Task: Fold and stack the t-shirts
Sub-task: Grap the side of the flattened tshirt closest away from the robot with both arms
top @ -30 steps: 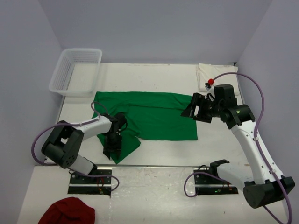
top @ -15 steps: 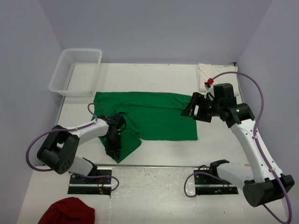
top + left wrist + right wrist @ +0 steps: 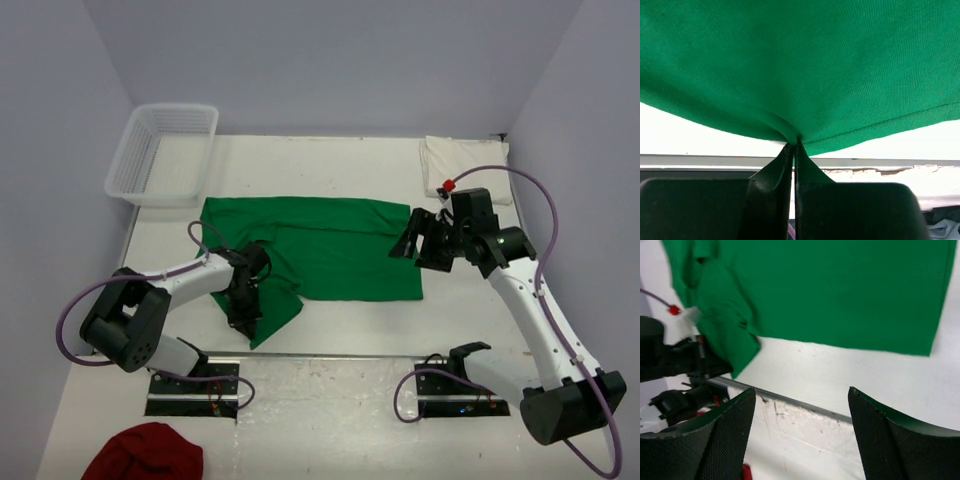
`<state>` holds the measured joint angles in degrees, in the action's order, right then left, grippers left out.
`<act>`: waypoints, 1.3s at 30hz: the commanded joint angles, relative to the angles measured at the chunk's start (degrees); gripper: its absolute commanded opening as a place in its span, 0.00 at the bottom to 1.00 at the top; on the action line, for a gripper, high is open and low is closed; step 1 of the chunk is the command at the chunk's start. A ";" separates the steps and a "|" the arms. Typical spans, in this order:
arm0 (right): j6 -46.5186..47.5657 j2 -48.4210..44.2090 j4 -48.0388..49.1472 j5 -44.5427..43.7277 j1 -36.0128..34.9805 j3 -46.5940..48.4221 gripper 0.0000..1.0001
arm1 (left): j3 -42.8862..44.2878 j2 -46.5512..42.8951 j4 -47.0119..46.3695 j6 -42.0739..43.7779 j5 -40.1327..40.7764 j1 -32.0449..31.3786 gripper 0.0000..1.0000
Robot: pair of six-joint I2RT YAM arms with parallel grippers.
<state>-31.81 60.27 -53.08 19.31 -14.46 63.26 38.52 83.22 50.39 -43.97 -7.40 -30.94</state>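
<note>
The green shirt (image 3: 330, 250), mid-worktop (image 3: 300, 170), is being pinched at its near left corner by the left gripper (image 3: 796, 146), jaws closed tight. The right gripper (image 3: 420, 238) is being held over the shirt's right edge, jaws wide apart and empty. The cream shirt (image 3: 465, 165) is lying at the far right corner.

Top view: left gripper (image 3: 243, 303) tips buried in the green t-shirt (image 3: 335, 245) fold at 7 o'clock. Dark red cloth (image 3: 142, 455) clipped by the bottom edge at 7. Cream t-shirt (image 3: 470, 158) at 1, partly behind the cable (image 3: 505, 168). Left wrist: shirt overruns top and sides. Right wrist: right gripper (image 3: 800, 392) fingers (image 3: 722, 440) run off the bottom.
</note>
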 commanded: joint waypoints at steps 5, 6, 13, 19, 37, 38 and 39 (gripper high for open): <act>-13.16 -1.12 3.24 -9.81 -0.75 -14.91 0.71 | 4.45 -4.11 -0.48 -1.12 7.05 -0.35 0.00; -14.14 -1.12 3.94 -10.69 -0.92 -16.84 0.68 | 5.06 -4.64 0.14 -1.21 7.13 -0.35 0.00; -21.44 4.15 8.25 -17.55 -1.63 -20.11 0.61 | 8.32 -7.63 3.04 -1.47 6.87 -0.35 0.00; -26.36 15.81 6.25 -21.67 -1.54 -16.87 0.54 | 10.08 -9.65 5.68 -1.56 7.13 -0.35 0.00; -38.93 22.97 -0.97 -29.24 0.13 -13.86 0.43 | 16.31 -12.47 9.28 0.28 5.20 -0.26 0.00; -39.37 22.96 -0.97 -29.33 0.13 -13.87 0.42 | 16.84 -12.29 9.29 0.28 5.20 -0.26 0.00; -39.81 22.09 -1.06 -29.59 0.13 -14.91 0.42 | 17.28 -12.21 9.72 0.81 5.20 -0.26 0.00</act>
<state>-67.44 83.50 -51.92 -8.01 -14.50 49.17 52.16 71.55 58.54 -44.12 -1.34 -31.22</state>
